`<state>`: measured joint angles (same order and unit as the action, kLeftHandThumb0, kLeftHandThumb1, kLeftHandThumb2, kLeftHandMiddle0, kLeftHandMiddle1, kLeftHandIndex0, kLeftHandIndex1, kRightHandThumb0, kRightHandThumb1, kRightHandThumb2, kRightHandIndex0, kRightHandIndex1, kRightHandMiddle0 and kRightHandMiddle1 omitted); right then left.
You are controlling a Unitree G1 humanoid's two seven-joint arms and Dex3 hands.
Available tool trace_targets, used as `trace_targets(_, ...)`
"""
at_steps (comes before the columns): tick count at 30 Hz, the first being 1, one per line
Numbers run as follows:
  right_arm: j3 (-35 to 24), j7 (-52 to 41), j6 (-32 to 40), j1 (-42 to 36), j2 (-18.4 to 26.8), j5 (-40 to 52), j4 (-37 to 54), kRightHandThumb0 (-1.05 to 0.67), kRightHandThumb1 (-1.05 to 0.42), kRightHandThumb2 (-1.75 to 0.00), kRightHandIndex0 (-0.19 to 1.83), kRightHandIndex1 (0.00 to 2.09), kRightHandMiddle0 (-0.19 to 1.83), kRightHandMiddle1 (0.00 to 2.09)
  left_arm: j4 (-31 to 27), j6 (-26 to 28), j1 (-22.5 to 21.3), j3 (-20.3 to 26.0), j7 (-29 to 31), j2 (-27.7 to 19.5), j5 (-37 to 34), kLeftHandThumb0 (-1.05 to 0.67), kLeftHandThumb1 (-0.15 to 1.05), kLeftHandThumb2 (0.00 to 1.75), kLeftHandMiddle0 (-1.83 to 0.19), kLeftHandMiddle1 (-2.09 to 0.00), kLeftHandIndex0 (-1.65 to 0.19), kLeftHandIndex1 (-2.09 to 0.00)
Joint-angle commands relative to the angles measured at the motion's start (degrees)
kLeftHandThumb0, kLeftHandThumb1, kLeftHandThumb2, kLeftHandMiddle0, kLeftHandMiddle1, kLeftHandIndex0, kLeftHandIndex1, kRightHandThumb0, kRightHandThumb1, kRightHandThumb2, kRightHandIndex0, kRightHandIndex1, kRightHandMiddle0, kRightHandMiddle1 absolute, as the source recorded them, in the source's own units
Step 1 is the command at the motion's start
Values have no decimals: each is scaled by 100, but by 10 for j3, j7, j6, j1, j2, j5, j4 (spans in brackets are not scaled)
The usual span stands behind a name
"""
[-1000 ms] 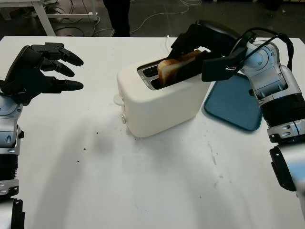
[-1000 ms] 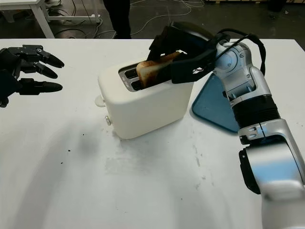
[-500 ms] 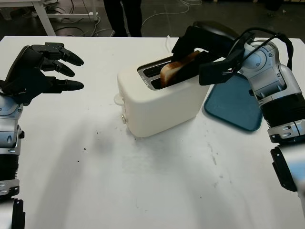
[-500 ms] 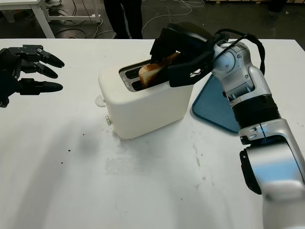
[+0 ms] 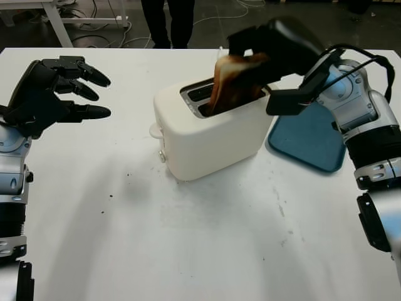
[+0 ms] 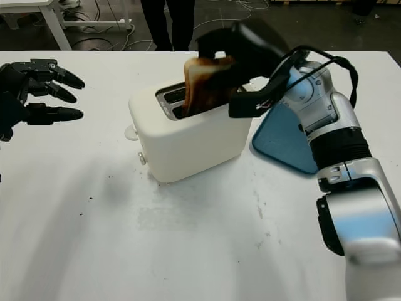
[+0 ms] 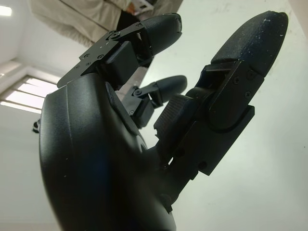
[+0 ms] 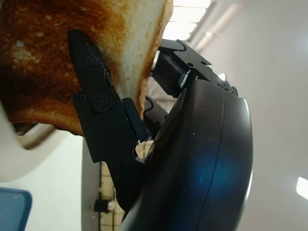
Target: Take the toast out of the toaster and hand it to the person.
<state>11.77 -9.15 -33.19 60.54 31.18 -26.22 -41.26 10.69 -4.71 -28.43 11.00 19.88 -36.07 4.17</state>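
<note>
Browned toast (image 5: 233, 80), pinched by right hand (image 5: 276, 44), part-raised from white toaster (image 5: 207, 135): extraction step. Left hand (image 5: 47, 94) open, far left, holding nothing. Next: clear slot, carry toward person (image 5: 168, 19) at far edge.

**Room and Surroundings**

White table (image 5: 188, 251) occupies most of the head views; surface shows scattered dark crumbs and faint scuffs. Beyond its far edge, dark floor (image 5: 213, 25) with loose cables (image 5: 219, 15) trailing across. White table frame (image 5: 56, 19) stands at the far left on that floor. A person's dark trouser legs (image 5: 168, 22) stand just behind the table. Left wrist view shows bright strip lighting (image 7: 14, 98) on a pale ceiling.
</note>
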Motion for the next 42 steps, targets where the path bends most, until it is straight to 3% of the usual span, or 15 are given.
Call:
trace_targets(1,-15,26,-9,27,11,1,-13,-35,-91,-11,111,175,90,175,0,-3,2,2,-2,-2,-7,-105,61,0,-72,-93,-75,-79)
trace_targets(12,-72,24,5,92,32,59,-118,-25,-92,-10,109,175,89,175,1,-9,3,3,-4,-1,-7,-105,61,0,-74,-92,-76,-78)
trace_targets(18,-114,39,39,116,27,102,-187,-31,-92,-13,112,175,95,175,-3,4,2,2,-4,-1,-7,-105,60,0,-74,-91,-76,-77)
trace_targets(23,-143,77,85,122,18,127,-217,-33,-92,-8,117,159,98,161,-6,9,2,3,-2,-1,-9,-105,60,0,-73,-91,-75,-77)
trace_targets(27,-152,108,113,122,16,136,-235,-34,-92,-13,110,172,88,172,-2,1,1,3,-2,0,-9,-105,60,1,-72,-92,-75,-77)
trace_targets(34,-185,111,178,121,-1,184,-256,-33,-92,-21,115,175,91,175,4,-6,-2,3,0,2,-13,-105,59,0,-73,-93,-76,-77)
trace_targets(40,-191,146,195,111,-22,194,-275,-15,-92,-31,104,175,79,175,3,-3,-3,-2,-2,-1,-8,-105,61,1,-73,-95,-76,-78)
trace_targets(42,-196,156,204,111,-31,200,-286,-15,-92,-28,99,175,74,175,4,-4,-3,-2,-2,0,-11,-105,61,0,-73,-95,-76,-78)
